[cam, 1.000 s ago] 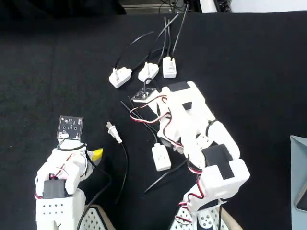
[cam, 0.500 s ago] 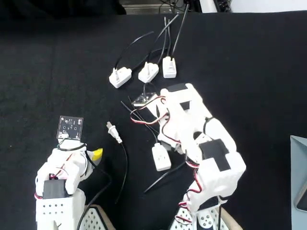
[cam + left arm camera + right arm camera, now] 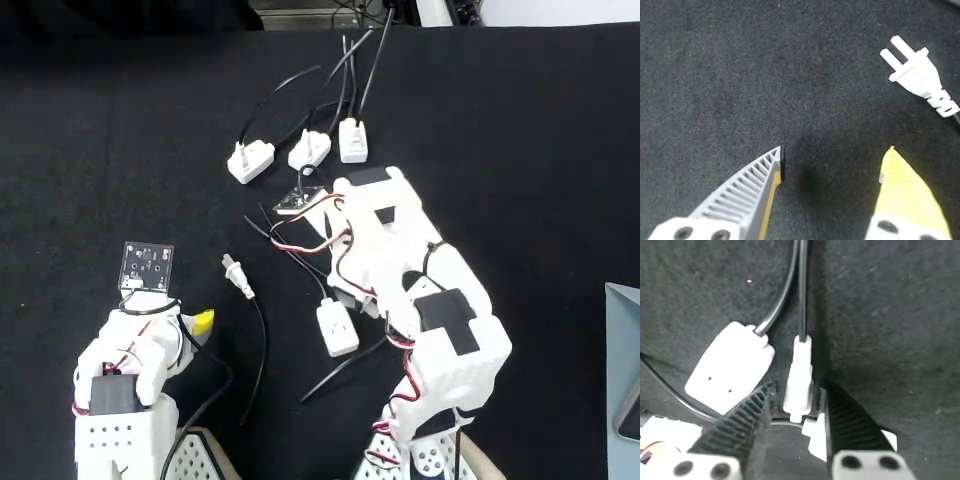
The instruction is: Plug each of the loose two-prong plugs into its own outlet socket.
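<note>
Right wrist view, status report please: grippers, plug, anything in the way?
Left gripper open over bare mat, loose plug nearby. Right gripper part open around white plug, beside a white socket. Socket's black cable runs alongside.

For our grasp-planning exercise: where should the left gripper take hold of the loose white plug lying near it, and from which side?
Probably on the plug, at its flat body between the prongs and the ribbed cord end, from above, with the left gripper spanning its width. It lies flat, so this leaves the prongs clear.
</note>
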Tool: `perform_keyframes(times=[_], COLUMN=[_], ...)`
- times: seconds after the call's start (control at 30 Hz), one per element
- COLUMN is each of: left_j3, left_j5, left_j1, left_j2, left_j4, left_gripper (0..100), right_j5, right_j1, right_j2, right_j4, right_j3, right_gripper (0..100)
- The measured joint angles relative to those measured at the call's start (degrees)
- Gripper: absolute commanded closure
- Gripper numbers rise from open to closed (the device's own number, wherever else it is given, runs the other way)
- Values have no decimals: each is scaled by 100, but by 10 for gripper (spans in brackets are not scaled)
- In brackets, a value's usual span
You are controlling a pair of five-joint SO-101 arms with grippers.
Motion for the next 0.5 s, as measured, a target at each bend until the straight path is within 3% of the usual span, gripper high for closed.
perform_keyframes(times=[0.23,0.5], left_j3=[0,0], left_j5=[0,0], left_j1=[0,0], left_j2=[0,0], left_j4=[0,0], left_gripper=[692,692], right_j5=[0,0], right_j1=[0,0], right_j2=[9,9], right_j4=[0,-246], right_j3=[0,0], right_gripper=[877,985])
